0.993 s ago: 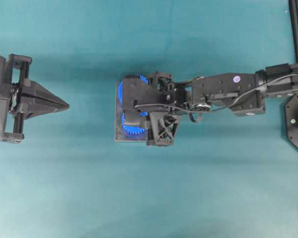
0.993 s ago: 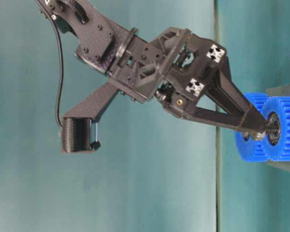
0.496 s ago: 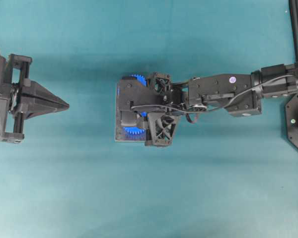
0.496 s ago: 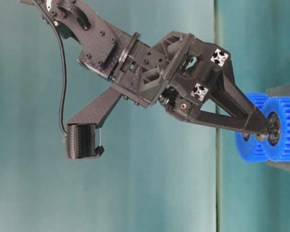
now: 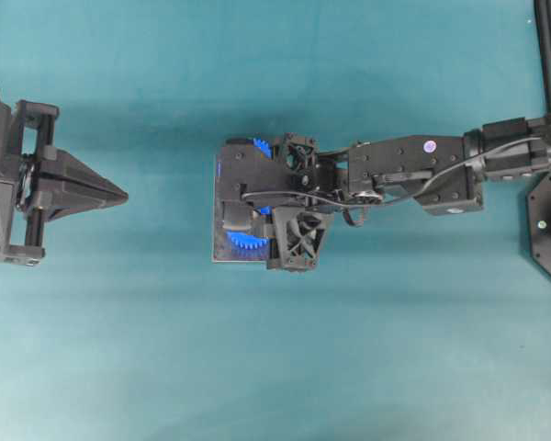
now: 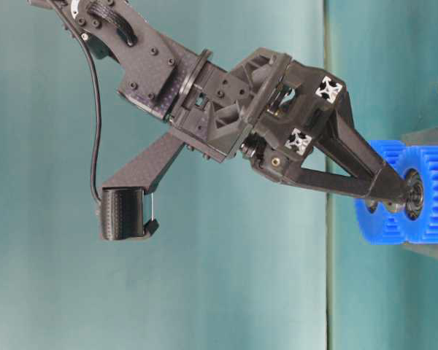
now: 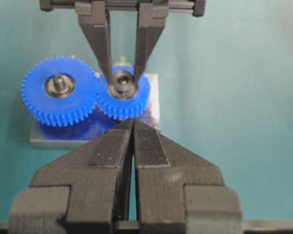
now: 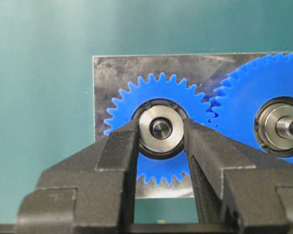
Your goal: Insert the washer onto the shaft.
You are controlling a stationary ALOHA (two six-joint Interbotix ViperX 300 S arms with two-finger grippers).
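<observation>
**Right gripper pinching washer on small gear's shaft**

Right gripper (image 8: 161, 141) is down over the small gear (image 8: 158, 100), fingers (image 8: 119, 146) either side of the washer (image 8: 161, 129), pinching it at its rim. Washer sits ringed around the shaft (image 8: 162, 128) end at the gear's hub; whether it is fully seated cannot be told. Small gear meshes with the big gear (image 8: 259, 92) beside it; the big gear has its own shaft (image 8: 289, 128) and hub. Both gears sit on a grey metal plate (image 8: 112, 73) on the teal table (image 8: 39, 73).

Left wrist view: right gripper's fingers (image 7: 100, 44) come down from above onto the washer (image 7: 122, 82), big gear (image 7: 58, 90) to its side. Left gripper (image 7: 133, 146) in the foreground, jaws pressed together, nothing between them.

Overhead: left gripper (image 5: 119, 195) at the table's left edge, well apart from the plate (image 5: 219, 253). Right arm (image 5: 413, 175) reaches across, covering most of the gears.

Table-level: right gripper (image 6: 401, 200) tips at the small gear's (image 6: 431, 193) hub.
</observation>
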